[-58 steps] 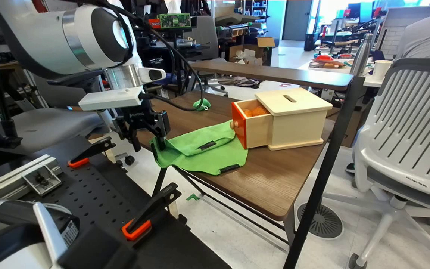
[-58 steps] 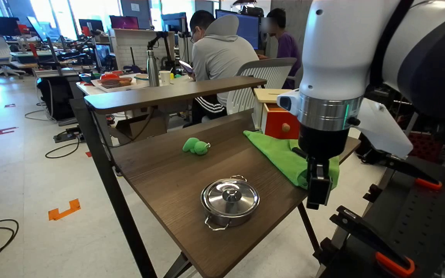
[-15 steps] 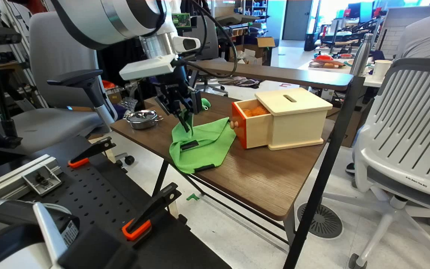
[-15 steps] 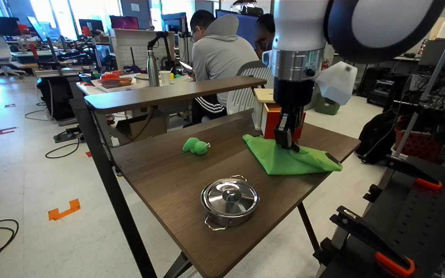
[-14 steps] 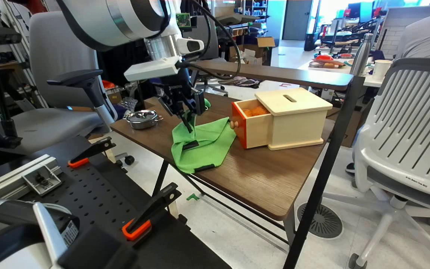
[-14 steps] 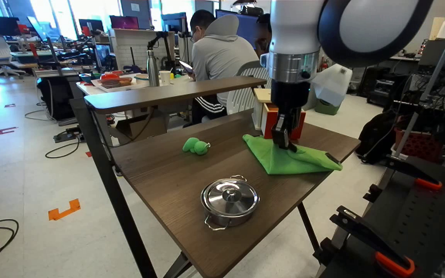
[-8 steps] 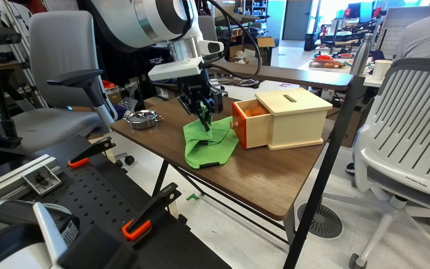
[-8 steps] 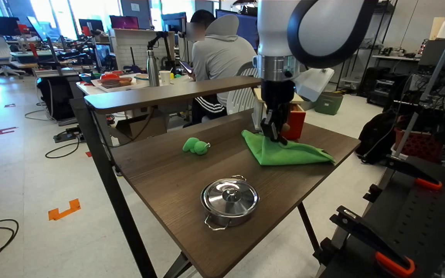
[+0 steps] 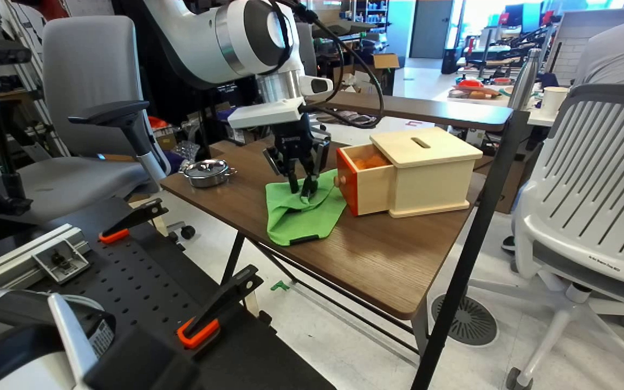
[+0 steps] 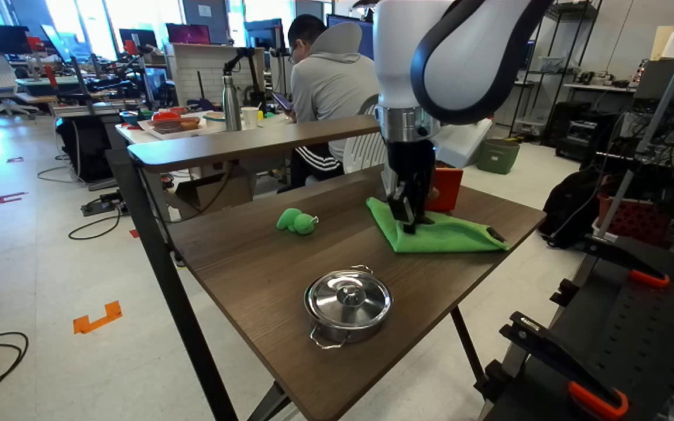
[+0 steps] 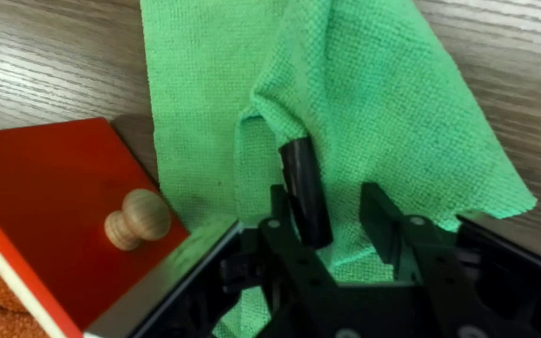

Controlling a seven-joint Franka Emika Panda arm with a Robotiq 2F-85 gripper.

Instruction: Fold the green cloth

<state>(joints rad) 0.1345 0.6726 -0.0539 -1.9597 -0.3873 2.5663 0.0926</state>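
Observation:
The green cloth point(image 9: 285, 227) lies on the table beside the open drawer, with a flap folded over its middle. It also shows in an exterior view point(image 10: 460, 238) and fills the middle of the wrist view point(image 11: 195, 84). One black edge strip point(image 9: 304, 239) lies near the table edge. Another black strip point(image 11: 304, 183) on the flap lies between the fingers in the wrist view, close to the left one. My gripper point(image 11: 325, 199) is open, its fingers apart, low over the cloth. It also shows in both exterior views point(image 9: 301, 189) point(image 10: 413, 225).
The wooden box point(image 9: 431, 179) stands close beside the cloth, its red-fronted drawer point(image 11: 59, 202) pulled out with a wooden knob point(image 11: 146, 216). A steel pot point(image 10: 348, 310) and a small green toy point(image 10: 297, 221) are on the table. A raised shelf point(image 10: 267, 140) runs along one side.
The gripper has carried a cloth edge from near the table's edge inward, toward the box. In the last half second it has lowered, opened and let the flap down.

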